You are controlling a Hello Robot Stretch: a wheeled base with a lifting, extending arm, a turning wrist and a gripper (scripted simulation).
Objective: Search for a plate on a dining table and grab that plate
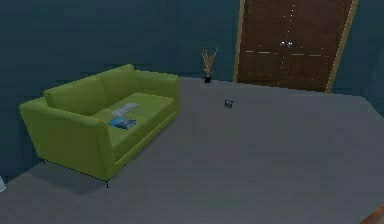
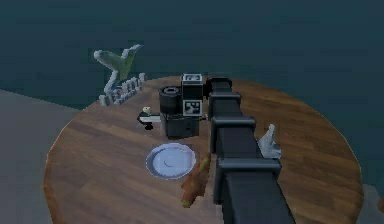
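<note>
A pale blue-white plate (image 2: 171, 160) lies on the round wooden table (image 2: 100, 150), near its front and just left of the dark arm bar. My gripper (image 2: 152, 117) reaches over the tabletop beyond the plate, its dark body left of the two white marker squares (image 2: 193, 84). Small things on the table lie at and behind its far end, so I cannot tell whether it holds anything, nor whether it touches the plate.
A green-and-white sculpture (image 2: 120, 75) stands at the table's far left. A brown lump (image 2: 197, 180) lies beside the arm, a grey-white object (image 2: 268, 142) on its other side. In the forward view are a green sofa (image 1: 100, 120), a potted plant (image 1: 208, 63), a wooden double door (image 1: 293, 42) and open grey floor (image 1: 260, 150).
</note>
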